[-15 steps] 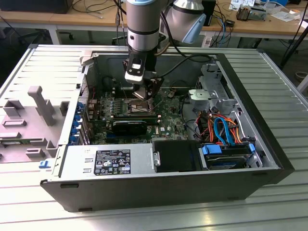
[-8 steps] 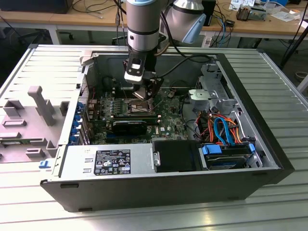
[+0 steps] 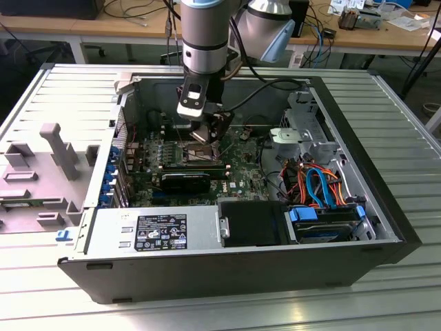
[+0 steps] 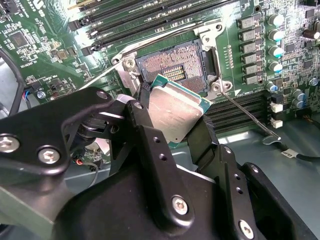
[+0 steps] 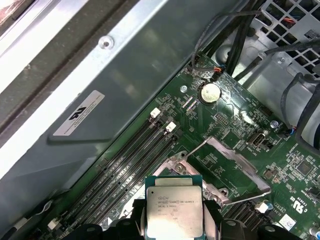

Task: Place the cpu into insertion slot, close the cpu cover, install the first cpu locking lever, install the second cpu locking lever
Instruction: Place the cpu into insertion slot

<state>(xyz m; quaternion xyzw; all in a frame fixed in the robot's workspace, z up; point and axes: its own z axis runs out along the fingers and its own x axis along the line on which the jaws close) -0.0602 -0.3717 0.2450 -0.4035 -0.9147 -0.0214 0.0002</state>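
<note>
Cpu (image 4: 177, 112): held by two opposite edges, grey top showing, tilted, at the rim of the insertion slot (image 4: 176, 67), not seated.
Insertion slot: uncovered, dark centre exposed, on the green motherboard (image 4: 40, 45).
Gripper (image 4: 175, 122): clenched on the cpu, reaching down into the open computer case (image 3: 386, 207).

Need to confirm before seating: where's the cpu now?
In the second wrist view the cpu is clamped in the gripper, hovering at the edge of the open slot, unseated.
</note>
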